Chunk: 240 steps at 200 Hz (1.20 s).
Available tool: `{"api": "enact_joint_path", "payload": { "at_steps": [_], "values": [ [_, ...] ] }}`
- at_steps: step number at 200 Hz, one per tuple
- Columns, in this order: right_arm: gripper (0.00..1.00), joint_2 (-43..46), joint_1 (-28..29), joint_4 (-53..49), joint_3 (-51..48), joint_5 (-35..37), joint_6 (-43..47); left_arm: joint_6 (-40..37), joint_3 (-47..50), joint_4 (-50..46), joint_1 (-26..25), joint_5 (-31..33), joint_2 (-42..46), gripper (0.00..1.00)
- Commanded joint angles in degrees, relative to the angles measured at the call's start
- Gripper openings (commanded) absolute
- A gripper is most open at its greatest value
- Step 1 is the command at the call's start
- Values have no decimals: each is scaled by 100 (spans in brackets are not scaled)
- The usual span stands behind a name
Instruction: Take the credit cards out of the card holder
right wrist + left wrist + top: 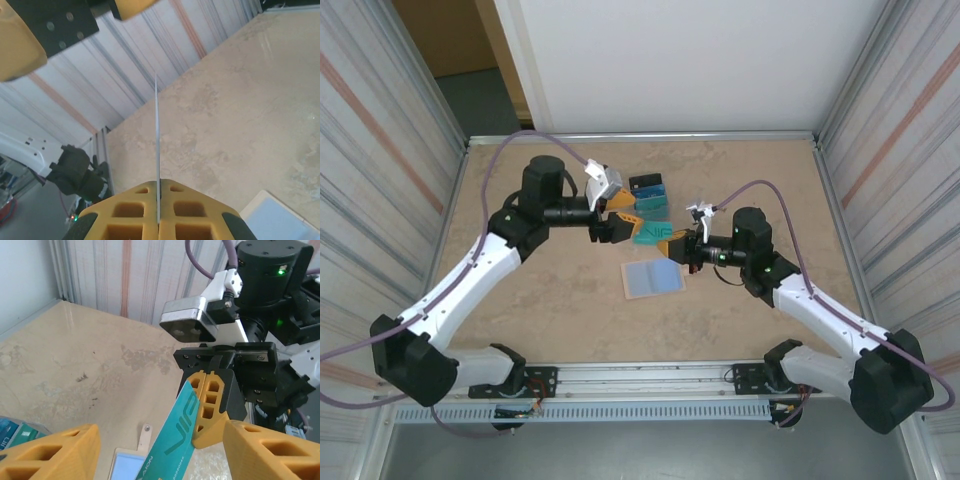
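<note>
Right gripper (159, 200) is clamped on the teal card (175, 440), left gripper (623, 212) part open around its edge, and there's bare table (540, 290) beside the card holder (652, 278).

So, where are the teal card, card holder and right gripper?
teal card (176, 440): left wrist view, printed face
card holder (652, 279): top view, blue inside
right gripper (159, 192): right wrist view, fingertip seam

Beige marbled tabletop (550, 320), corrugated metal walls L (380, 150) & R (900, 120), white panel (700, 60) at back, alu rail (650, 375) near edge.
</note>
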<state>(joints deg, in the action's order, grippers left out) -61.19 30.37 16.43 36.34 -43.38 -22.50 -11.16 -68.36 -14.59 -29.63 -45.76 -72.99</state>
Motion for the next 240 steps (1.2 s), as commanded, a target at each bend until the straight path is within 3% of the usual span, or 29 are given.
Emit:
{"api": "enact_joint_path", "payload": {
  "at_steps": [1, 39, 73, 91, 123, 146, 184, 240],
  "values": [
    [0, 128, 39, -323, 211, -116, 281, -1072, -382, -1348, 10, -215, -284, 66],
    [0, 31, 86, -322, 259, -162, 299, -1725, -1046, -2200, -75, -520, -852, 66],
    [0, -76, 117, -328, 334, -211, 317, -2131, -1465, -2716, -241, -297, -1341, 63],
    [0, -94, 118, -366, 355, -215, 342, -2215, -1567, -2778, -239, -296, -1508, 50],
    [0, -69, 110, -451, 357, -72, 413, -2424, -1818, -3005, -238, -451, -1762, 1],
    [0, -27, 92, -583, 357, 209, 461, -2448, -1941, -2985, -237, -406, -1922, 0],
    [57, 15, 74, -1245, 461, 1400, 570, -2337, -1988, -2394, -148, 54, -2126, 0],
    [79, -111, 66, -2326, 642, 3876, 79, -2269, -2387, -1309, 87, 1110, -3053, 0]
  ]
}}
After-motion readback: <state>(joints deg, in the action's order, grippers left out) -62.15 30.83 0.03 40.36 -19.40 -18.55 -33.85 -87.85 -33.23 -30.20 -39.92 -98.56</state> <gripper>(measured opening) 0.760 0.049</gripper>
